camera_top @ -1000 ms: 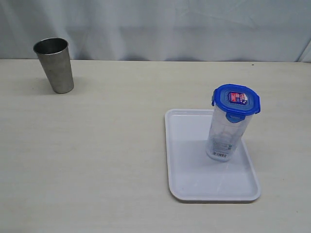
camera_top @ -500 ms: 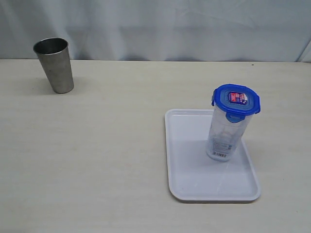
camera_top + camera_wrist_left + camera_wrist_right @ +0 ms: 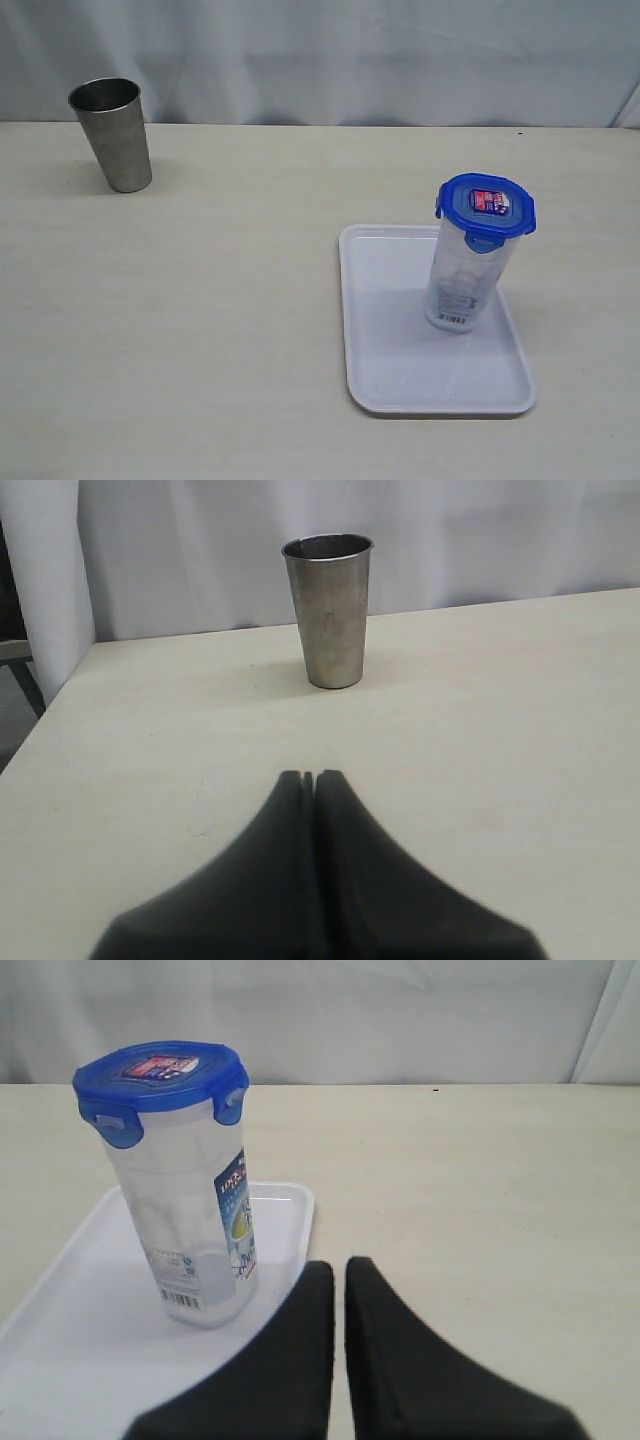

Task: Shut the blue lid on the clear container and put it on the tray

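Observation:
The clear container [image 3: 462, 280] stands upright on the white tray [image 3: 400, 370], with the blue lid [image 3: 486, 206] seated on top of it. The right wrist view shows the same container [image 3: 195, 1230], lid [image 3: 160, 1078] and tray [image 3: 70, 1350]. My right gripper [image 3: 340, 1265] is shut and empty, back from the container and beside the tray's edge. My left gripper [image 3: 313, 776] is shut and empty over bare table, well short of the steel tumbler. Neither gripper shows in the exterior view.
A grey steel tumbler [image 3: 112, 134] stands upright at the far left of the table, also in the left wrist view as the tumbler [image 3: 329, 610]. A white curtain [image 3: 320, 60] hangs behind the table. The table's left edge [image 3: 40, 720] shows in the left wrist view.

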Tool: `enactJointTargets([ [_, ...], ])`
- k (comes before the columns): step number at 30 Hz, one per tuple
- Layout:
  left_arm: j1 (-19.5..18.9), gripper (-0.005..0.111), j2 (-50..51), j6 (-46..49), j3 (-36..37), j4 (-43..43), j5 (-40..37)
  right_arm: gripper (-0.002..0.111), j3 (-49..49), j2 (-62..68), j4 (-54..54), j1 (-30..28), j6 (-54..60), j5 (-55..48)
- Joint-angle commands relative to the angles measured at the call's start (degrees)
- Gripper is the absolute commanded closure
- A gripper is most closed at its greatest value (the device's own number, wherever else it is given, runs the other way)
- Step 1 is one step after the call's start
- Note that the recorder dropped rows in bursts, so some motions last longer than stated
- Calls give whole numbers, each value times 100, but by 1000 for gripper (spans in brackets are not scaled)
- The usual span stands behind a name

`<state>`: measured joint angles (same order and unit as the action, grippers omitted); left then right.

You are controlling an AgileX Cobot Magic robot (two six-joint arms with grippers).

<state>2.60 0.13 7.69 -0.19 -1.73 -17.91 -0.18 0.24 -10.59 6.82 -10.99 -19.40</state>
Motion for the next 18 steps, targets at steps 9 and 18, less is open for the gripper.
enactJointTargets([
  [9, -24, 107, -13, -3, 19, -53, 23, 104, 18, -24, 265, -35, -23, -41],
  [18, -24, 107, -13, -3, 19, -53, 23, 104, 18, -24, 265, -35, -23, -41],
])
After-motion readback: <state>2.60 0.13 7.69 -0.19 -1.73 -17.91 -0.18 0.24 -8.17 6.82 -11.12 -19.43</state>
